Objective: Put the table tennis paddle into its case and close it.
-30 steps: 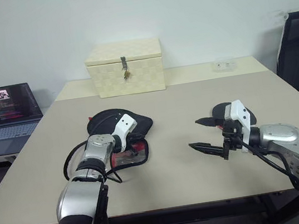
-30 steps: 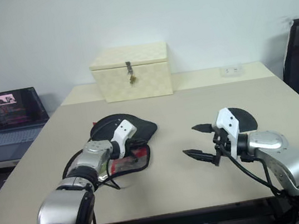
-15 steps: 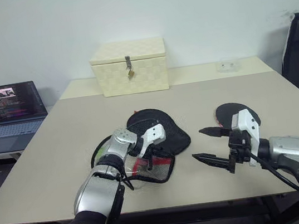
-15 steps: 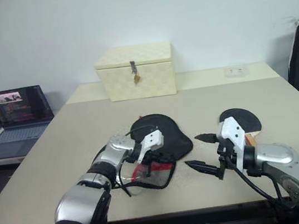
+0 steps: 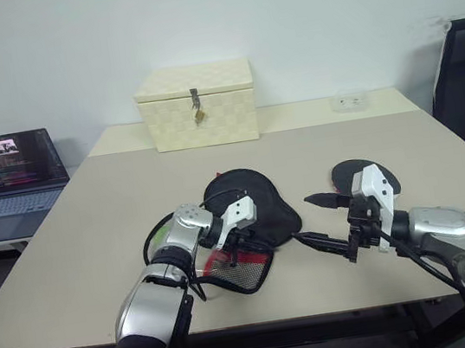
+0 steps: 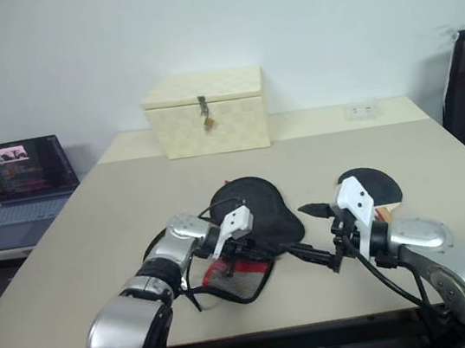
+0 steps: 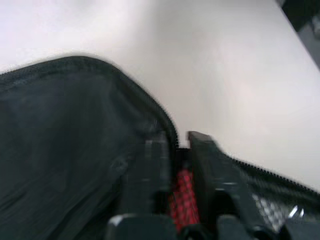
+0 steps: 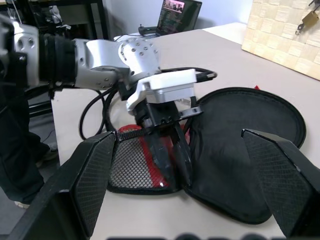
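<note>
Left eye view: you have the case [image 5: 252, 215] lying near the table's [image 5: 89, 213] front edge, well in front of the cream latched box [image 5: 196, 105]. Its black flap is spread flat and its red mesh panel is toward you. The left gripper [image 5: 236, 242] sits at the case's zip edge; you cannot tell here whether it pinches fabric. The table tennis paddle [image 5: 350, 172] lies just right of the case, outside it, partly behind the right gripper [image 5: 320, 221], whose fingers stand wide apart on nothing.

Left wrist view: your two black fingers [image 7: 152, 165] stand slightly parted at the case's seam, red mesh between them.

Right wrist view: the case lies unzipped between your spread fingers.

Status: the case looks opened. Paddle insertion and zipping remain.
</note>
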